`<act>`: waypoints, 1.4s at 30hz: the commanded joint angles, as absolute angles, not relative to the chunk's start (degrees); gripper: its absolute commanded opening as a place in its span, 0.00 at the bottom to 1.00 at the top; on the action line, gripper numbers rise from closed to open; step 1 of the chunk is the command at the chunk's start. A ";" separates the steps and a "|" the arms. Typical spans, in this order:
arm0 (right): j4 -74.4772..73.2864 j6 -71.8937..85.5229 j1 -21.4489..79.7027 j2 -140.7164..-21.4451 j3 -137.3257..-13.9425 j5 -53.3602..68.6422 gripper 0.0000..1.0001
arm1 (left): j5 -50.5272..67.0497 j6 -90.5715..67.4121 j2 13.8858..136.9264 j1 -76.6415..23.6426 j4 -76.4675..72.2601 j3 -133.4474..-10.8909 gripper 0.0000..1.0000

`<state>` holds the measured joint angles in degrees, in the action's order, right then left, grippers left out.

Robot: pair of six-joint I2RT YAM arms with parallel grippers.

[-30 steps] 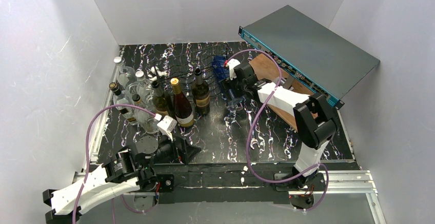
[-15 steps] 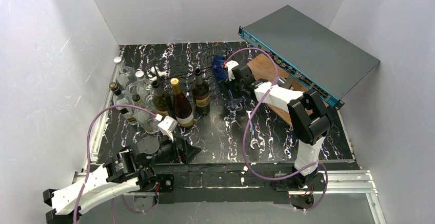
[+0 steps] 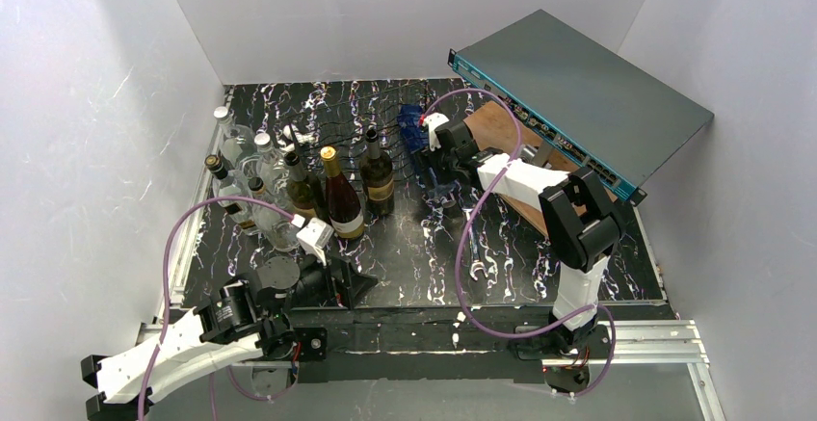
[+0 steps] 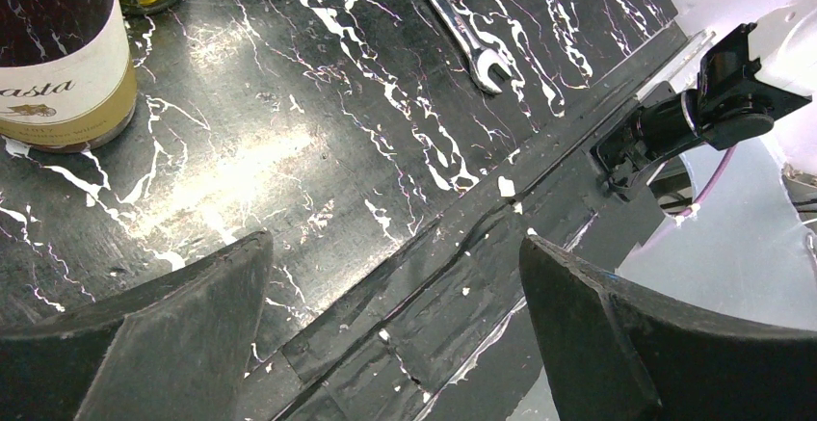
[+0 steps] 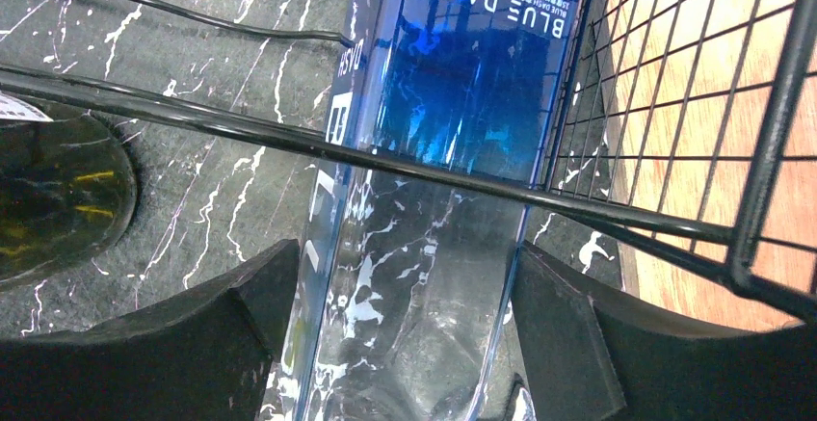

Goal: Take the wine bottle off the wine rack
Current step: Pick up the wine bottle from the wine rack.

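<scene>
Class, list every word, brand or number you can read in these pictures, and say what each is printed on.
"BLUE DASH": upside down on the blue bottle, right wrist view.
"DASH": again, on that bottle's side face.
"asta": the end of a cut-off word on the cream label of a standing bottle, left wrist view.
Too small or blurred to read: the fine print by "BLUE DASH", the line under "asta", and every bottle label in the top view.

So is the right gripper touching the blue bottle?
Cannot tell. In the right wrist view the blue bottle lies between the fingers of the right gripper, both close against its sides, but neither a gap nor contact shows plainly.
</scene>
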<state>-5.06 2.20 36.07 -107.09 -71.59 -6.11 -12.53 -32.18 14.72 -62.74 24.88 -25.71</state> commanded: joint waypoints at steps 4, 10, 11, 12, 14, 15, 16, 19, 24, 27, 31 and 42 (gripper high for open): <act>1.00 2.48 36.04 -110.18 -72.52 -4.54 0.81 | -13.27 -31.83 16.47 -62.84 24.08 -25.94 0.98; 1.17 1.85 35.99 -108.35 -71.56 -3.86 0.60 | -13.18 -32.08 15.67 -62.84 24.21 -25.67 0.98; 1.37 1.81 36.02 -107.80 -71.14 -3.75 0.58 | -13.25 -32.16 15.44 -62.84 24.30 -25.66 0.98; 1.59 1.84 35.99 -107.22 -70.72 -3.59 0.54 | -13.27 -32.21 15.27 -62.84 24.38 -25.66 0.98; 1.83 1.82 36.03 -106.22 -69.99 -3.12 0.48 | -13.34 -32.25 15.00 -62.84 24.52 -25.73 0.98; 1.91 1.95 36.04 -105.67 -69.62 -2.89 0.46 | -13.36 -32.26 15.03 -62.84 24.60 -25.83 0.98; 2.05 2.08 36.01 -105.23 -69.27 -2.50 0.43 | -13.36 -32.26 15.06 -62.84 24.61 -25.96 0.98; 2.57 2.36 36.03 -103.85 -68.13 -1.60 0.38 | -13.23 -32.43 15.20 -62.84 24.61 -26.10 0.98; 2.64 2.46 36.02 -101.36 -66.34 0.06 0.30 | -13.09 -32.52 15.00 -62.84 24.91 -26.10 0.99; 2.34 2.29 36.03 -99.92 -65.30 0.50 0.27 | -13.16 -32.52 14.47 -62.84 25.20 -26.06 0.99; 1.65 2.35 36.03 -97.95 -64.21 1.16 0.24 | -13.27 -32.52 13.78 -62.84 25.69 -26.15 0.99; -2.61 3.28 36.03 -92.98 -60.85 3.69 0.18 | -13.18 -32.43 13.18 -62.84 26.10 -26.11 0.99</act>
<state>-3.22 3.11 35.64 -97.45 -61.54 -0.60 -12.60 -32.23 13.69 -62.74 24.95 -25.74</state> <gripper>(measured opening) 0.799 0.994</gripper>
